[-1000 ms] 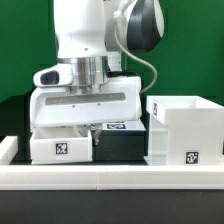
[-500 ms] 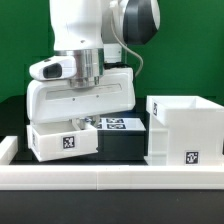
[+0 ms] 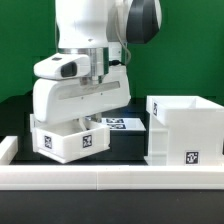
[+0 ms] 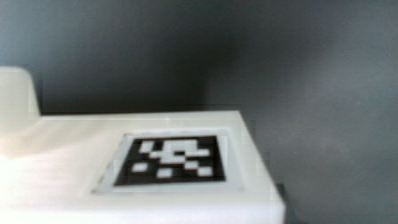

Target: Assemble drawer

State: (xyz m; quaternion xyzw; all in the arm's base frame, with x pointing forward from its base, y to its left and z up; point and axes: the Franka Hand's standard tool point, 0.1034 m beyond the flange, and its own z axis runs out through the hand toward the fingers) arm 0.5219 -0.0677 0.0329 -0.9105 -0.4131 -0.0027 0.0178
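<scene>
The small box [image 3: 62, 150] of the drawer sat at the exterior view's left, directly under the gripper [image 3: 80, 114] and just behind the low rail [image 3: 110, 176]. It was turned so that one upright corner pointed toward the camera. Two of its sides showed, each with a black-and-white tag, and they slanted away to either side. Its long axis could not be made out from that angle. The gripper's broad white body was turned the same way and covered the top of the box. The fingers were mostly hidden, but they were clamped on the box.

The big case [image 3: 185, 135] stood upright at the exterior view's right, apart from the box, with black table [image 3: 125, 146] between them. Its open side faced up and a tag sat low on its front. The marker board [image 3: 128, 124] lay behind the gap.

The wrist view showed a flat white face [image 4: 71, 135] bearing one tag [image 4: 173, 160], against a dark ground.
</scene>
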